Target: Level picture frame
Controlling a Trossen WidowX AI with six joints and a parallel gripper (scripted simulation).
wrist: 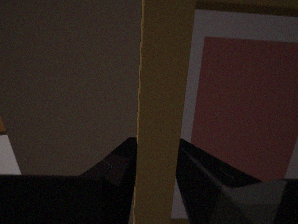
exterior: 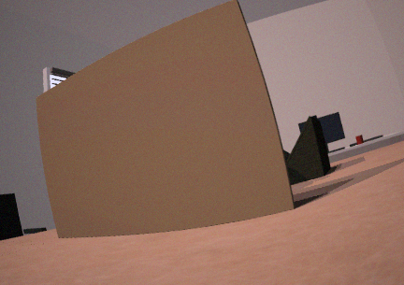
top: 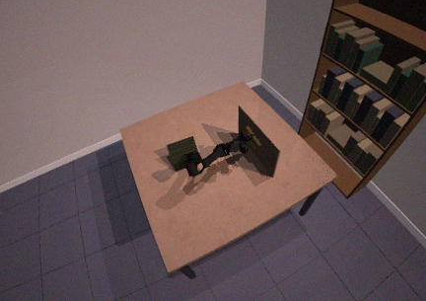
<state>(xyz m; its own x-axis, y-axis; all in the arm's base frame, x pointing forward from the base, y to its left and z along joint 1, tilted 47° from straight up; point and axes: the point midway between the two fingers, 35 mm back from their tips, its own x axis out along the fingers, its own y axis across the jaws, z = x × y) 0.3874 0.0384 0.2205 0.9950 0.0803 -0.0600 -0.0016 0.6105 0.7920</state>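
The picture frame shows in the wrist view as a yellow-brown side bar (wrist: 164, 75), with a pale mat and a red picture to its right. In the top view only small yellowish parts of the frame (top: 256, 138) show against the dark face of the upright wall panel (top: 267, 158). My gripper (wrist: 155, 146) (top: 248, 137) is shut on the frame's side bar, one dark finger on each side. The exterior view shows only the panel's plain tan back (exterior: 159, 132). The screw and the notched strip are hidden. These views do not show clearly whether the frame is level.
The panel stands upright on the table (top: 222, 218) (exterior: 187, 263). A dark green box-like object (top: 181, 150) (exterior: 309, 160) stands beside the arm's base. A bookcase (top: 318, 75) stands beyond the table on the right.
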